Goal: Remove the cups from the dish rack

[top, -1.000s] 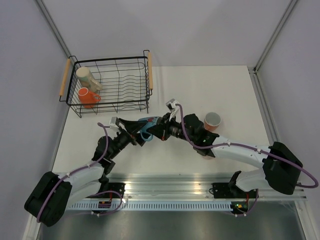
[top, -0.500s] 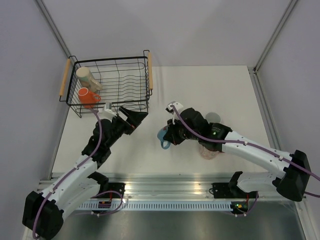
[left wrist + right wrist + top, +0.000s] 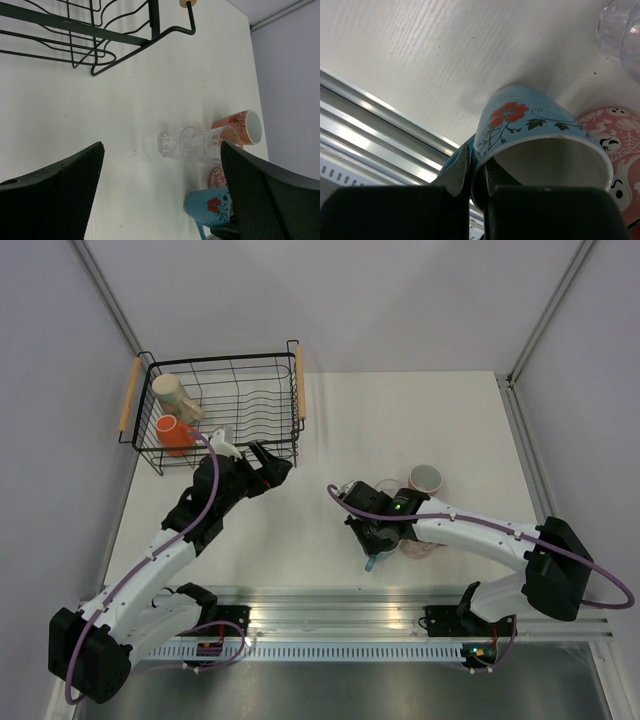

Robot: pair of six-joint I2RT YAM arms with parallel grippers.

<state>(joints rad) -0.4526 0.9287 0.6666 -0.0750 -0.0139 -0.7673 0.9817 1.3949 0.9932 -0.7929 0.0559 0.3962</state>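
Note:
The black wire dish rack (image 3: 225,360) stands at the far left, and its corner (image 3: 100,35) shows in the left wrist view. Inside it are a cream mug (image 3: 172,395) and an orange mug (image 3: 175,435). My left gripper (image 3: 272,458) (image 3: 160,195) hovers open and empty by the rack's near right corner. My right gripper (image 3: 378,545) (image 3: 477,175) is shut on the rim of a blue flowered mug (image 3: 530,130) (image 3: 210,207), low over the table. Beside it are a pink patterned cup (image 3: 615,150) (image 3: 217,177), a clear tumbler (image 3: 195,145) standing upright, and an orange floral mug (image 3: 425,480) (image 3: 240,127).
An aluminium rail (image 3: 340,615) (image 3: 370,130) runs along the table's near edge, just below the blue mug. Grey walls close in the table on three sides.
My right arm has carried the blue mug from the table's middle toward the near edge, beside the pink cup. My left gripper has swung back toward the rack, still open.

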